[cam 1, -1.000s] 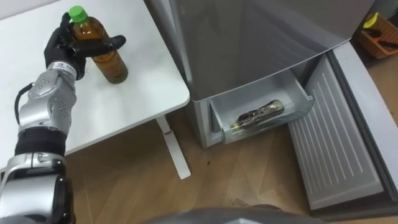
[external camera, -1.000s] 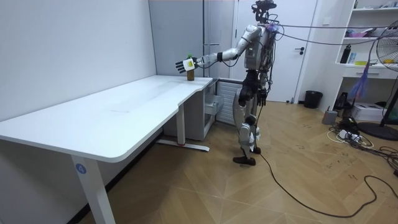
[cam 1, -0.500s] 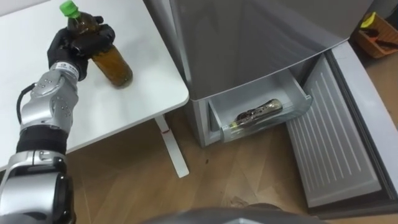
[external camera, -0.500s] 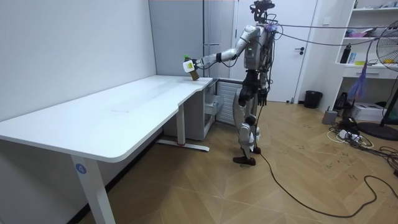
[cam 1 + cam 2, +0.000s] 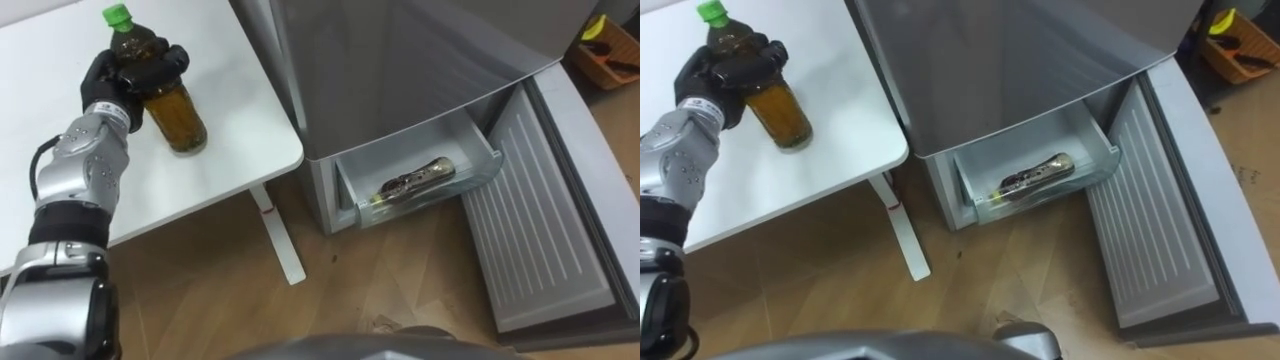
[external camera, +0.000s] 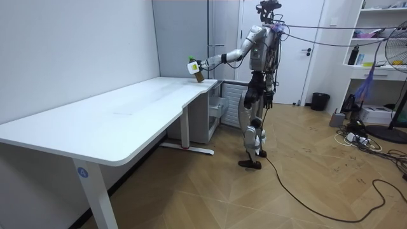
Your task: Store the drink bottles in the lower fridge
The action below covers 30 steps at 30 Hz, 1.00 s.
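Note:
A tea bottle (image 5: 172, 112) with a green cap (image 5: 118, 15) is in my left hand (image 5: 128, 72), whose dark fingers are curled round its upper part. In the room view the bottle (image 6: 196, 70) rests on the far corner of the white table (image 6: 127, 111), at the end of my outstretched left arm. The fridge's lower drawer (image 5: 420, 175) stands pulled out, and another bottle (image 5: 415, 183) lies on its side in it. In the right eye view the held bottle (image 5: 777, 112) and my left hand (image 5: 728, 62) are at the upper left. My right hand (image 6: 269, 95) hangs by my side.
The grey fridge (image 5: 400, 70) stands right beside the table's edge (image 5: 290, 150). Its lower door (image 5: 545, 240) is swung wide open to my right. Wooden floor lies in front. A box with tools (image 5: 608, 55) sits at the far right.
My left hand's fingers have closed round the bottle, and it has tilted, still resting on the table.

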Motion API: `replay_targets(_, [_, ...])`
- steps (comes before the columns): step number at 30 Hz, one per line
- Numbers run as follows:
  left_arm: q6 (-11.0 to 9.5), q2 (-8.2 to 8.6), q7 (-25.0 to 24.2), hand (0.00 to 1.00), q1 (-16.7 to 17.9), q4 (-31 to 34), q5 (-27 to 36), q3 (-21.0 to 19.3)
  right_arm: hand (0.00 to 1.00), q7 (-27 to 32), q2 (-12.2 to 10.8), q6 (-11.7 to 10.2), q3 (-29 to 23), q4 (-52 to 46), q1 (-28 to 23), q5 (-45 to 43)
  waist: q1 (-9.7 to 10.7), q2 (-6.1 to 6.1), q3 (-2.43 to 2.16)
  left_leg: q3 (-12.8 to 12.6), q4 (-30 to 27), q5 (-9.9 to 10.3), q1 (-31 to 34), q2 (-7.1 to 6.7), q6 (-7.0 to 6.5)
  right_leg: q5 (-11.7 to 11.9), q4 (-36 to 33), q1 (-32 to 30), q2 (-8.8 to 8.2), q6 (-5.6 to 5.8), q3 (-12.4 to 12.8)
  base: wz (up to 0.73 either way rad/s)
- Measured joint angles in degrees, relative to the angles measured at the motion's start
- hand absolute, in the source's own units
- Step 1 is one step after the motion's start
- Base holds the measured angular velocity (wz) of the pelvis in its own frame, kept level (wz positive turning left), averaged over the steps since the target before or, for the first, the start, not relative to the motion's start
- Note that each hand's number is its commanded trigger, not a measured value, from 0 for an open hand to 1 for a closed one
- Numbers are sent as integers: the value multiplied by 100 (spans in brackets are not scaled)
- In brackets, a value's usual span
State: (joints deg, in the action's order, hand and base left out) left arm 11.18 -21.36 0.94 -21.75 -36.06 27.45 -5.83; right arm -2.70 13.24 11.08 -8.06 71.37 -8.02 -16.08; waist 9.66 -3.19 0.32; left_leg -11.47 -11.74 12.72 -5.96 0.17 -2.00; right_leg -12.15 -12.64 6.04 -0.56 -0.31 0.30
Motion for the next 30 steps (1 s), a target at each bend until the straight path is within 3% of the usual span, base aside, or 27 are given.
replay_targets(15, [1,2,11,100,23,165,67,162,0,29,-38,-77,6,31,68,19,50,-22,-1,73,-39,-1,77,-10,0,0,15,-23,-5,0,-88,2])
replay_targets(22, [-48,159,137,100,567,1574,64,160,0,82,-38,-158,88,38,240,27,-69,67,-23,205,-58,-5,125,-64,-2,-2,53,5,-32,2,-235,6])
replay_targets(24, [-84,256,146,100,853,1843,65,156,0,82,-39,-162,207,3,235,170,-110,99,-41,270,-67,-6,118,-73,-2,-2,102,54,-37,1,-286,15])
replay_targets(27, [-68,460,156,100,1231,2073,34,162,0,84,-60,-148,241,-16,234,277,-246,135,-32,374,-104,-6,136,-86,-2,-2,111,85,-51,1,-394,18])
replay_targets(30, [-60,521,196,100,1442,2223,-18,158,0,85,-121,-150,248,-3,230,278,-378,181,-41,486,-152,-6,176,-88,-2,-2,162,132,-68,1,-528,21])
